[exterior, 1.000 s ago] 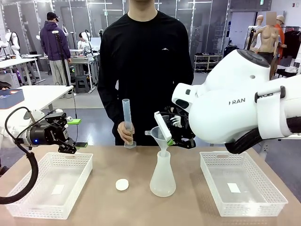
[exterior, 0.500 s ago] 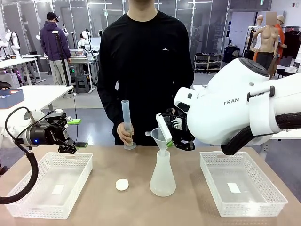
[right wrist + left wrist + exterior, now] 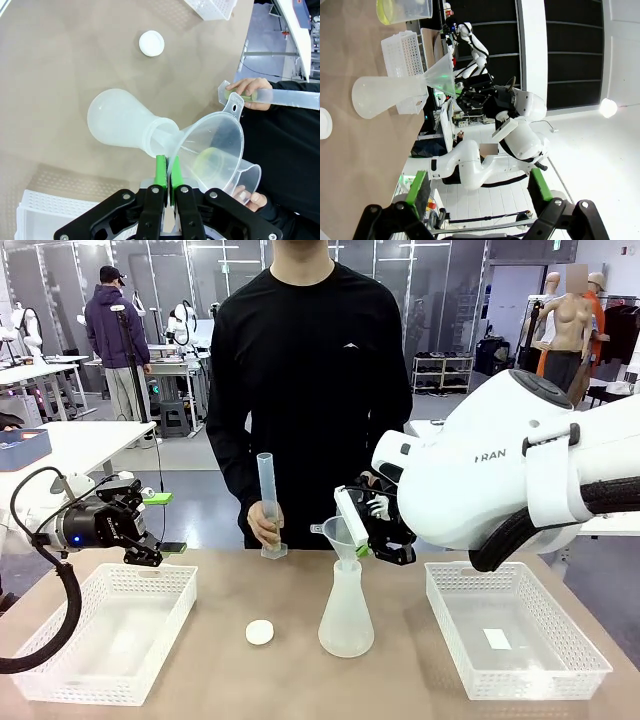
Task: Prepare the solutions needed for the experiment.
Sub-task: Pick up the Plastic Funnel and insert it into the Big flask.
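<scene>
A translucent conical flask [image 3: 346, 615] stands mid-table with a clear funnel [image 3: 340, 534] in its neck. My right gripper [image 3: 360, 540] is shut on the funnel's rim; the wrist view shows its green pads [image 3: 161, 172] pinching the funnel [image 3: 215, 145] above the flask [image 3: 122, 125]. The solutions show as yellow-green liquid in a beaker [image 3: 400, 9] that a hand [image 3: 247, 197] holds beside the funnel, and at the base of a measuring cylinder [image 3: 280, 99]. The person's other hand [image 3: 264, 525] holds that cylinder [image 3: 268, 495] upright. My left gripper [image 3: 140, 535] hovers open over the left basket.
A white mesh basket [image 3: 60, 680] sits at the left and another basket [image 3: 560, 665] at the right. A small white round cap [image 3: 260, 633] lies on the table left of the flask. The person stands at the far edge.
My right arm has shifted slightly and the funnel has settled a little lower. The person's cylinder has dropped slightly. The left arm has not moved.
</scene>
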Tool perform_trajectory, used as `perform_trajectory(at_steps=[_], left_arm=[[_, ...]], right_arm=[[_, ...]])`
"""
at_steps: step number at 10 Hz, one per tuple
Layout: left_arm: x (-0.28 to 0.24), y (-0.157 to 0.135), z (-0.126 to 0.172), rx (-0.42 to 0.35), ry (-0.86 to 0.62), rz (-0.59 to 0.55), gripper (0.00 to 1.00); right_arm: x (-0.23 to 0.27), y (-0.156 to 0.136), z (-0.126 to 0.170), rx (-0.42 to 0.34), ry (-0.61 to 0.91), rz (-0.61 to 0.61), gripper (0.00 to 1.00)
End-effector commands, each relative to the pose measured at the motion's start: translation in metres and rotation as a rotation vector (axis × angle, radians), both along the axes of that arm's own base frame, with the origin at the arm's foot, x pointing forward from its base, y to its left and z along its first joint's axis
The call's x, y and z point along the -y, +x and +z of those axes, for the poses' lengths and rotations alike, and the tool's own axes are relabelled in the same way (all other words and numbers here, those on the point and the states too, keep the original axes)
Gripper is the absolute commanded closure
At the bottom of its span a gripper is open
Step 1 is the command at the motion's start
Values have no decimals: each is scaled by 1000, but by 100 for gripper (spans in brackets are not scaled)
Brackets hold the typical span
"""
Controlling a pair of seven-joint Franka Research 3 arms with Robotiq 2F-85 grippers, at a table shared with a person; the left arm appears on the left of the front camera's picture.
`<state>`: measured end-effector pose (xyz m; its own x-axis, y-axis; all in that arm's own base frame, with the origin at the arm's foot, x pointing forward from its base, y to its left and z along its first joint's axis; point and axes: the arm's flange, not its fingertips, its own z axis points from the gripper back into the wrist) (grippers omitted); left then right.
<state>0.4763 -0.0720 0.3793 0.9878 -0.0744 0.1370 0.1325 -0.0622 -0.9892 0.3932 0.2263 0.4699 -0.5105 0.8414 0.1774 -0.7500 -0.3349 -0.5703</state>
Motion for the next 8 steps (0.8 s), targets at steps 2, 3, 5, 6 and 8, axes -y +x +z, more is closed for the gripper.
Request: perform_trajectory(at_steps=[2,3,5,6,8], left_arm=[[0,-1,2,-5,-7,4,0],[0,-1,2,-5,-7,4,0],[0,-1,2,-5,-7,4,0],[0,-1,2,-5,-7,4,0],[0,-1,2,-5,-7,4,0]], right_arm=[[3,2,-10,3,10,32,96],[3,3,-12,-1,6,35,96],[1,1,-14,-4,2,56,77],[1,1,-15,-2,-3,55,70],[1,-1,-16,-1,-8,56,50]])
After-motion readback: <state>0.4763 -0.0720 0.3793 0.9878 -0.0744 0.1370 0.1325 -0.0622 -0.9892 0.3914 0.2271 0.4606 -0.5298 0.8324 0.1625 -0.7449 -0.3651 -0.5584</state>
